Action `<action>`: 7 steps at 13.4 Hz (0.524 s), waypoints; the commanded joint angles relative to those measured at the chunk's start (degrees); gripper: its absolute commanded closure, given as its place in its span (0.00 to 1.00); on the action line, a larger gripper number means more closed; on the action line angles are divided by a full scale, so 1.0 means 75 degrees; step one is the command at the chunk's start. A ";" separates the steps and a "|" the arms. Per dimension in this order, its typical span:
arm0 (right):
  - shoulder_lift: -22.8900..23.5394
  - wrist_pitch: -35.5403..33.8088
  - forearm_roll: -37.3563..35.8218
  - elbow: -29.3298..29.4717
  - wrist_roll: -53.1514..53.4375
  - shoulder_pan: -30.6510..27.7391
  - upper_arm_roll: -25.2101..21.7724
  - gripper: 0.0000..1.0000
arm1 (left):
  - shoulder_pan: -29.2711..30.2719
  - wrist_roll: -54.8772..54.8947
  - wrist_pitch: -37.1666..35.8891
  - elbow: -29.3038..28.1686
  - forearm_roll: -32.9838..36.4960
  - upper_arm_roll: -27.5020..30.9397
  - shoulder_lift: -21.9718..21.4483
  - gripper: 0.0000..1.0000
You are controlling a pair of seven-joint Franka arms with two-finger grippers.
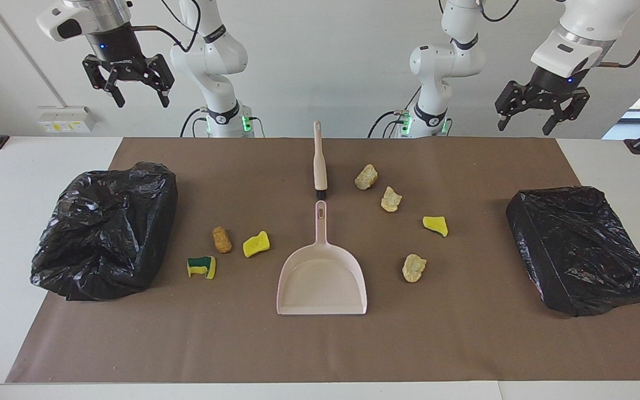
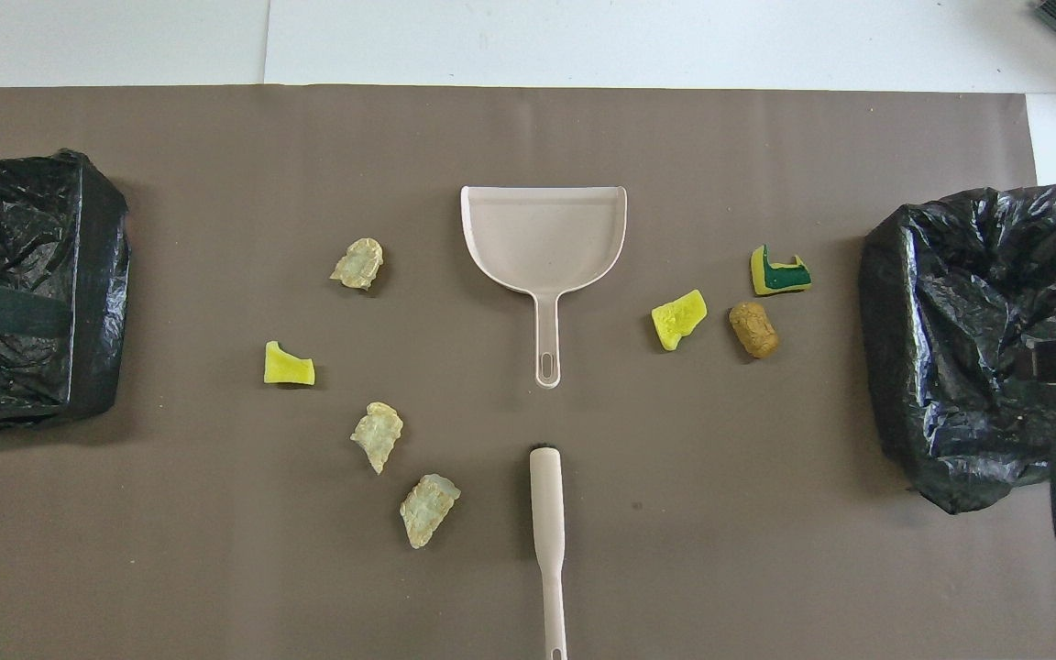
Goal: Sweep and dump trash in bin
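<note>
Below the right gripper (image 1: 134,91), raised with fingers spread and empty, sits a crumpled glossy black bin bag (image 1: 106,228), mouth gaping. Toward the middle lie trash scraps: a green-backed sponge (image 1: 201,267), a crumbly tan foam chunk (image 1: 221,239) and a yellow sponge wedge (image 1: 256,244). Centred are the smooth beige dustpan (image 1: 323,278) and the brush (image 1: 319,161), end to end, brown paper bare around them. Pale foam lumps (image 1: 366,176) and a yellow sponge piece (image 1: 435,225) follow, then a flatter black-wrapped bin (image 1: 581,250) under the left gripper (image 1: 542,114), likewise spread and empty.

brown table mat (image 1: 464,344), beige dustpan (image 1: 323,280), beige brush (image 1: 319,164), glossy black bin bags (image 1: 106,228), yellow, yellow-green and tan trash scraps (image 1: 256,244)
</note>
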 commanded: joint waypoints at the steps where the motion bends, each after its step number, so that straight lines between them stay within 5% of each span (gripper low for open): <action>1: -0.0109 -0.0086 -0.0030 -0.0104 -0.0261 -0.0103 0.0025 0.00 | 0.0024 -0.0078 -0.0006 -0.0241 0.0098 -0.0002 -0.0206 0.00; 7: -0.0097 -0.0063 0.0074 -0.0046 -0.0261 -0.0115 0.0037 0.00 | 0.0024 -0.0089 -0.0053 -0.0217 0.0086 0.0009 -0.0206 0.00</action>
